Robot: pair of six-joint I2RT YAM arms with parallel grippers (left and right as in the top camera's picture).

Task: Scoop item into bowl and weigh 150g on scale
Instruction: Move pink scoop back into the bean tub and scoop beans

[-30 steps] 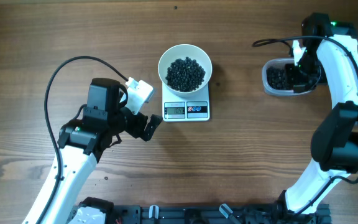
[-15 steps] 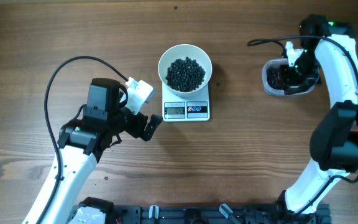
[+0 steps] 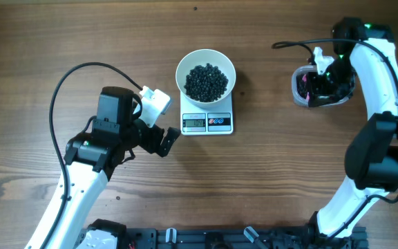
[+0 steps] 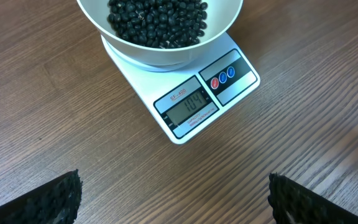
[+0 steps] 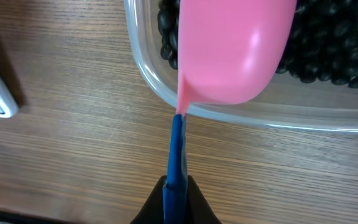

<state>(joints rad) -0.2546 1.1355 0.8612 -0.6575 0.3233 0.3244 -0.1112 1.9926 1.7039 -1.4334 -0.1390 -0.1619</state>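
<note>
The white bowl (image 3: pixel 206 75) holds a heap of black beans (image 3: pixel 206 81) and stands on the white scale (image 3: pixel 207 122), whose display (image 4: pixel 188 103) is lit. My left gripper (image 3: pixel 163 142) rests open just left of the scale, its fingertips wide apart over bare wood (image 4: pixel 174 185). My right gripper (image 5: pixel 176 190) is shut on the blue handle of a pink scoop (image 5: pixel 235 50). The scoop's rounded underside faces the right wrist camera, over the corner of the clear tub (image 5: pixel 166 93). More black beans (image 5: pixel 331 53) lie in that tub (image 3: pixel 300 86).
A black cable (image 3: pixel 68 76) loops over the table behind the left arm. The right arm (image 3: pixel 378 117) runs along the right edge. Bare wood lies between the scale and the tub.
My right gripper has shifted left over the tub, bringing the pink scoop towards its left end. The left arm, bowl and scale have not moved.
</note>
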